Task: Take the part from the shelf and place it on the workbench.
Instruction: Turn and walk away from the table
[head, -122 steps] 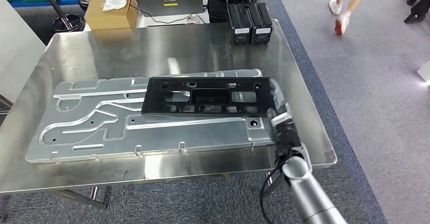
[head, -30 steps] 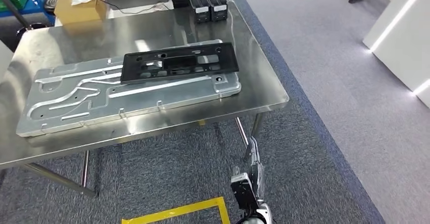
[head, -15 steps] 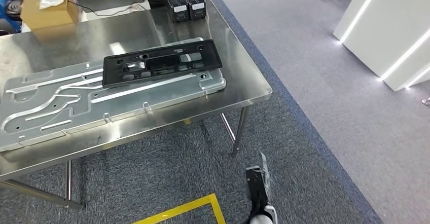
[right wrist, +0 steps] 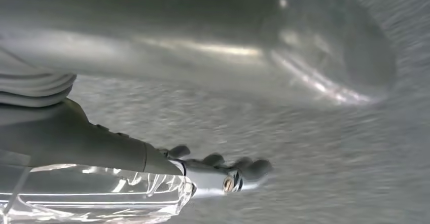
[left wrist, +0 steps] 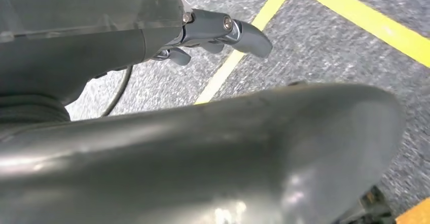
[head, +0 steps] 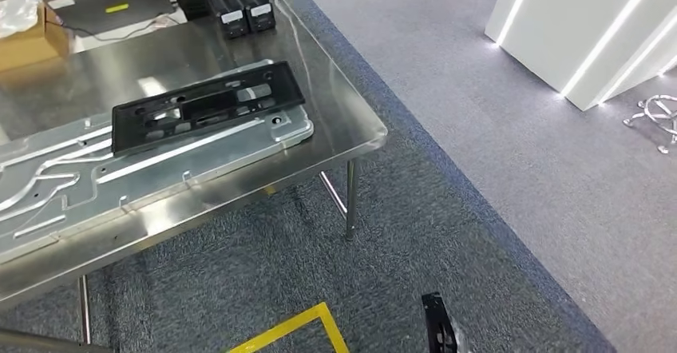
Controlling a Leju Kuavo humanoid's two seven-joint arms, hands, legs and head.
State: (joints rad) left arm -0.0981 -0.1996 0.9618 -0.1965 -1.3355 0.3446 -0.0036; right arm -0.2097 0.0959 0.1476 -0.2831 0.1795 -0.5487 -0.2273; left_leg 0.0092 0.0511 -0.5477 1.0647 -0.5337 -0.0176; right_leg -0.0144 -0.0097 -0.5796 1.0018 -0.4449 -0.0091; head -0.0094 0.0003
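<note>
Right hand (head: pixel 437 325) hangs low at 6 o'clock, holding nothing; black part (head: pixel 206 105) lies on the workbench (head: pixel 351 129).
Head view: part rests flat on a machined aluminium plate (head: pixel 160 165), toward 10 o'clock; two black boxes (head: pixel 239 5) stand at 11 o'clock. Left wrist view: left hand (left wrist: pixel 218 31) hangs over grey carpet and yellow floor tape (left wrist: pixel 355 19), fingers loosely extended, grasping nothing. Right wrist view: right hand fingers (right wrist: pixel 218 165) spread over carpet, released.
</note>
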